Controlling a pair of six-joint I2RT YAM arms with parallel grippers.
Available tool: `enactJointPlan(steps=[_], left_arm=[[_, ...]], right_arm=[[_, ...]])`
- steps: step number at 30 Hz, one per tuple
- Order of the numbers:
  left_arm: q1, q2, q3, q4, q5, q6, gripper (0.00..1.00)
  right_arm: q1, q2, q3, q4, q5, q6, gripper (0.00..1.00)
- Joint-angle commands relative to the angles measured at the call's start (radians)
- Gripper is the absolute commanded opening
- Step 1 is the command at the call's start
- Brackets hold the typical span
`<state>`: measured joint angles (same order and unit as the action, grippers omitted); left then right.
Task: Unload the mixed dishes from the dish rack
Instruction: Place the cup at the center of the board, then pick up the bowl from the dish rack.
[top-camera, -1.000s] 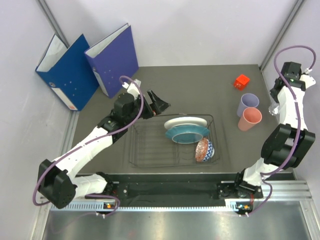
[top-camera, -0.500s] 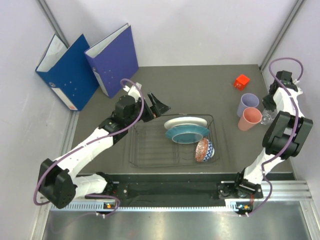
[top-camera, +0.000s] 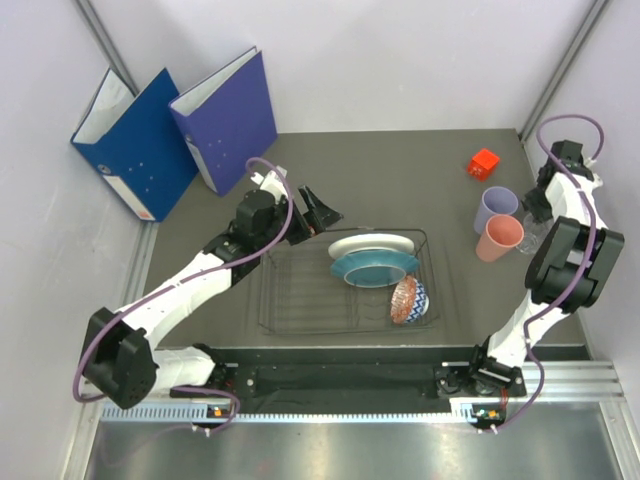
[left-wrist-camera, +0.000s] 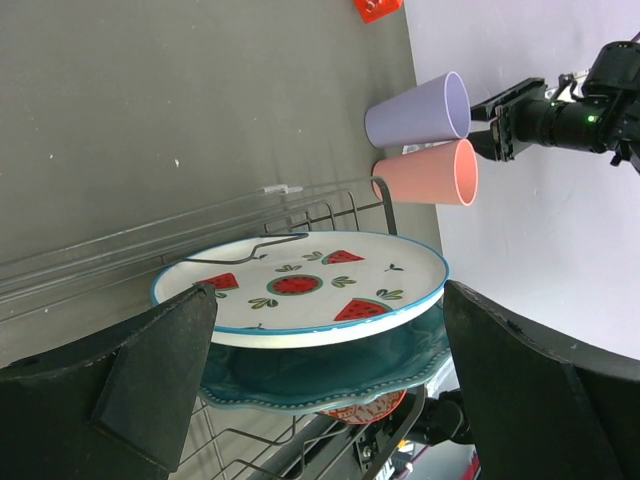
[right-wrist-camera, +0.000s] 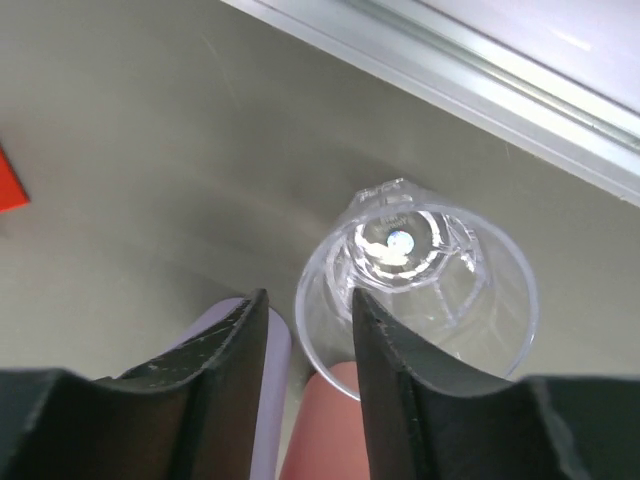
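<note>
The dish rack of dark wire holds the white plate with red-green marks, the teal plate just in front of it, and the small red-patterned bowl on edge at the front right. My left gripper is open, its jaws just above and behind the white plate, with the teal plate beneath. The lavender cup and salmon-pink cup stand on the table right of the rack. My right gripper is open, straddling the rim of the clear glass beside both cups.
Two blue binders stand at the back left. A small red block lies behind the cups. The right wall and its metal rail run close behind the glass.
My right arm has come down from high at the right wall and now has the glass low beside the cups. My left gripper has edged slightly toward the white plate.
</note>
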<state>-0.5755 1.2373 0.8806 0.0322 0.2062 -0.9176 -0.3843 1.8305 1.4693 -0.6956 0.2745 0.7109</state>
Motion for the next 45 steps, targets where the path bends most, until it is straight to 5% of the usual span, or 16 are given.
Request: enactJointPlan(steps=[1,9,15,18,19,26,34,40,45], left_arm=[[-0.001,0.005,0.009,0.061,0.018,0.000,0.99],[-0.001,0.022,0.008,0.071,0.024,-0.003,0.99],[-0.001,0.021,0.008,0.035,-0.011,0.043,0.99],[-0.001,0.019,0.044,-0.103,-0.120,0.117,0.99],[-0.001,0.019,0.066,-0.135,-0.143,0.161,0.99],[-0.003,-0.036,0.092,-0.216,-0.241,0.313,0.99],[-0.009,-0.140,-0.015,-0.112,-0.214,0.416,0.99],[-0.044,-0.214,-0.046,-0.064,-0.137,0.447,0.99],[-0.220,-0.187,0.053,-0.167,-0.293,0.487,0.99]], right_arm=[[-0.011,-0.031,0.083,0.015,-0.012,0.013,0.42],[0.021,-0.190,0.268,0.062,-0.124,0.116,0.56],[0.232,-0.362,0.412,0.125,-0.068,0.024,0.62],[0.414,-0.537,0.222,0.338,-0.031,-0.063,0.96],[0.497,-0.568,0.185,0.384,-0.011,-0.082,1.00],[0.826,-0.744,-0.126,0.412,0.101,-0.177,1.00],[1.209,-0.899,-0.424,0.404,0.452,-0.257,1.00],[1.271,-1.105,-0.662,0.597,0.493,-0.223,1.00],[1.271,-1.116,-0.606,0.539,0.518,-0.274,1.00]])
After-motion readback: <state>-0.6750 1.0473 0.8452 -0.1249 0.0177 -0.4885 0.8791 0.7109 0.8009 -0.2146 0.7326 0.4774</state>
